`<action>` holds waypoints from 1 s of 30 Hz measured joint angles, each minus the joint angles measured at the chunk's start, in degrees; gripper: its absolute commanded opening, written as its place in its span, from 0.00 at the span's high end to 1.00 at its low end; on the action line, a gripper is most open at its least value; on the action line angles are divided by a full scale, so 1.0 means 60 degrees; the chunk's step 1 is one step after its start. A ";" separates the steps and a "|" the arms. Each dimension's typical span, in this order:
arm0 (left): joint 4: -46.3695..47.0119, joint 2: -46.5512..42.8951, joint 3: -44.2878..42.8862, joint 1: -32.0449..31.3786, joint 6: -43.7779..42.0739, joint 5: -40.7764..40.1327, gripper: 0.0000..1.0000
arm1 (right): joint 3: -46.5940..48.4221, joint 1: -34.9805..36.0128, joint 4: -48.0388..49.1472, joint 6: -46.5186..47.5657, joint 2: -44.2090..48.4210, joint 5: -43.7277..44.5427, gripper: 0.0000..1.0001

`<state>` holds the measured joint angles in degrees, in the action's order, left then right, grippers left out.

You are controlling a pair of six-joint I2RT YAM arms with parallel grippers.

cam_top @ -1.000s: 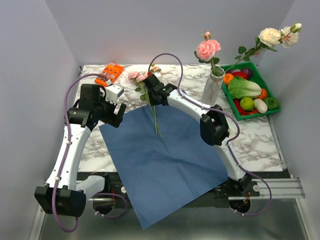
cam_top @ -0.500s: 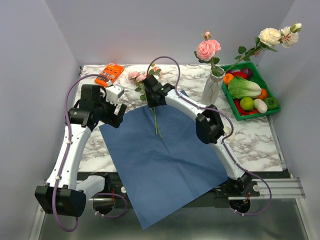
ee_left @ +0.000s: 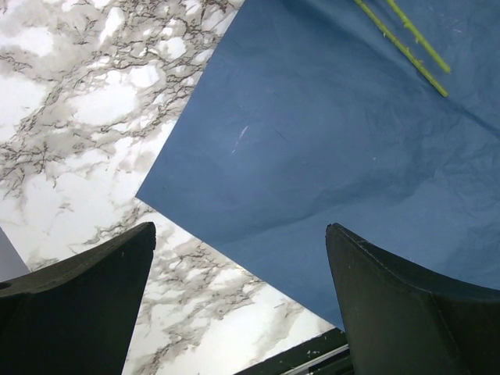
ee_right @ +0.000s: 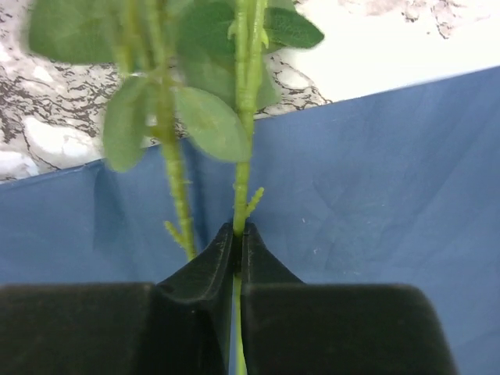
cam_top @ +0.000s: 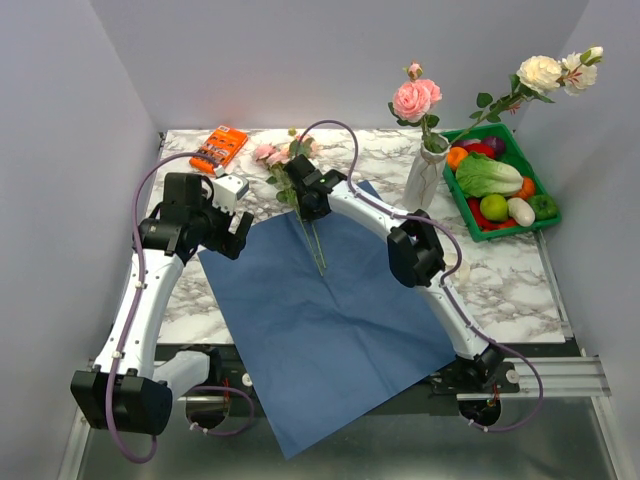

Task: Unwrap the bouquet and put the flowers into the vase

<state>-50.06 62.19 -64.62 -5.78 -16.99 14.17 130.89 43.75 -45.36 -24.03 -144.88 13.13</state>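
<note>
Closing over the past second, the right tool (cam_top: 302, 196) now pinches one stem of the flowers (cam_top: 316, 250), which lie across the far edge of the blue paper (cam_top: 330, 330) on the bench (cam_top: 500, 285). Seen from above, the vase (cam_top: 424, 178) stands further right, already carrying blooms.

Left wrist view: the left tool (ee_left: 241, 234) hangs fully spread above the paper's left corner, holding nothing.

Right wrist view: the jaws meet on a single green stem. A second stem runs just left of it.

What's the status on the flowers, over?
Right gripper shut on one flower stem; second stem loose beside it. Left gripper open, empty, over blue paper corner. Vase upright, blooms in it.
</note>
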 measured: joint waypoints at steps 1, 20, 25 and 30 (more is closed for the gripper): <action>0.0004 -0.0004 0.0033 0.0011 -0.0018 0.0000 0.01 | -0.0011 0.0000 0.0004 0.0007 0.0000 0.0000 0.99; 0.0004 -0.0040 0.0058 0.0025 -0.0051 0.0007 0.01 | -0.4248 0.0339 0.3898 0.1708 0.6207 0.1162 0.99; -0.0055 -0.0051 0.0055 0.0025 -0.0051 0.0007 0.01 | -0.5697 0.0794 0.6222 0.3486 0.8510 0.1231 0.99; -0.0113 -0.0051 -0.0058 0.0025 -0.0051 0.0004 0.01 | -0.7428 0.0805 0.9584 0.5847 1.0408 0.1708 0.99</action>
<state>-50.74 61.89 -64.97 -5.63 -17.30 14.20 86.32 48.58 12.14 11.05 -82.43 23.38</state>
